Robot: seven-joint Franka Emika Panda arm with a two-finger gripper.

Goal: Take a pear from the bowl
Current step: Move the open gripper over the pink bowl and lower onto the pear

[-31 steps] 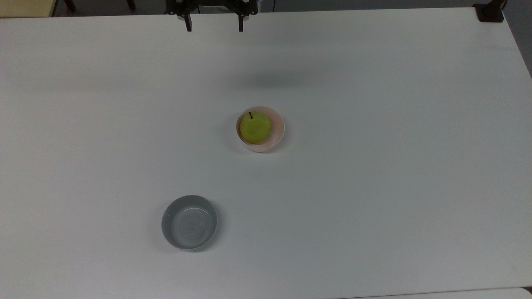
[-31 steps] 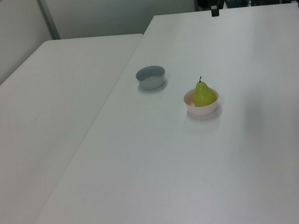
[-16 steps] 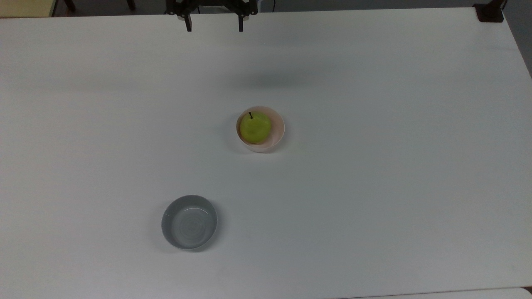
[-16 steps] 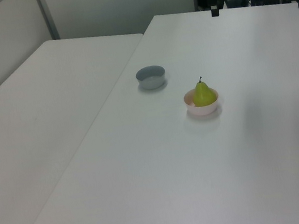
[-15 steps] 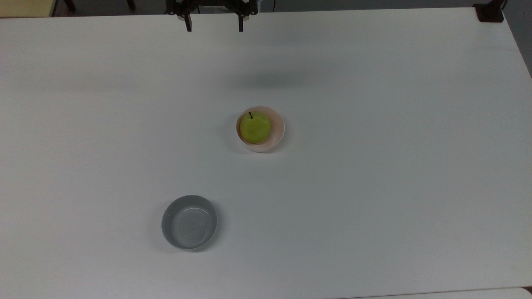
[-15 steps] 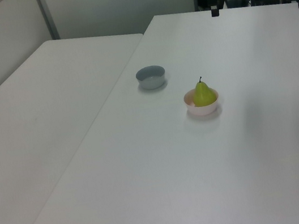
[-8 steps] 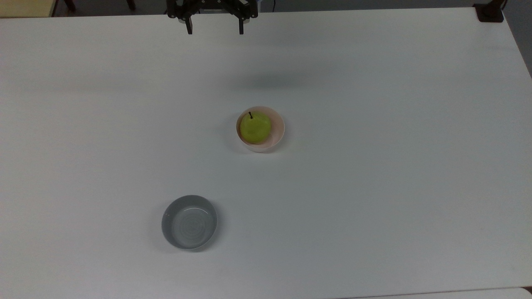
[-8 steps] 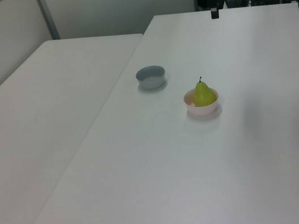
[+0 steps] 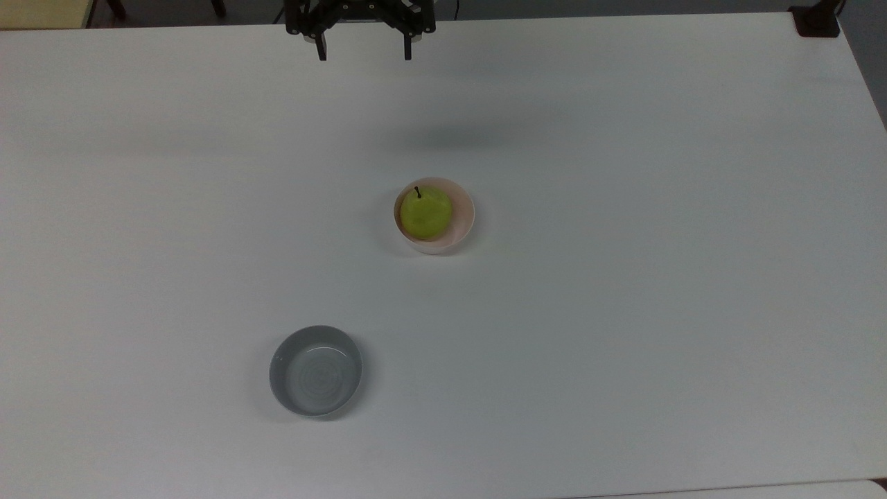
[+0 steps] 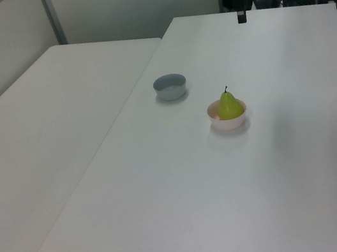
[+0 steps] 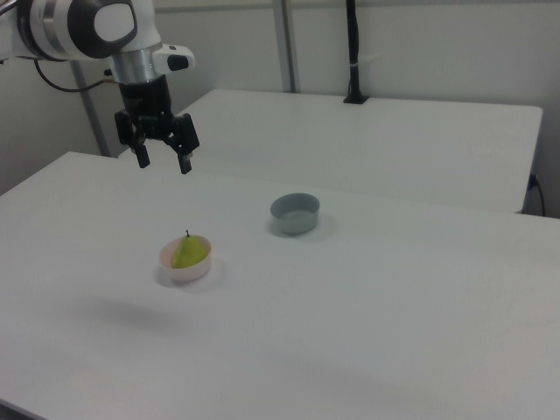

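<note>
A yellow-green pear with a short dark stem sits upright in the pale pink bowl near the middle of the white table. My gripper hangs open and empty high above the table, at the top view's upper edge. In the right view it is above the bowl and toward the right view's left. One dark fingertip peeks in at the left view's top.
An empty grey bowl stands apart from the pink one, toward the top view's lower left. A second white table adjoins this one. Black posts stand at the edges.
My gripper has shifted slightly down in the top view, toward the bowl. The pear and both bowls have not moved.
</note>
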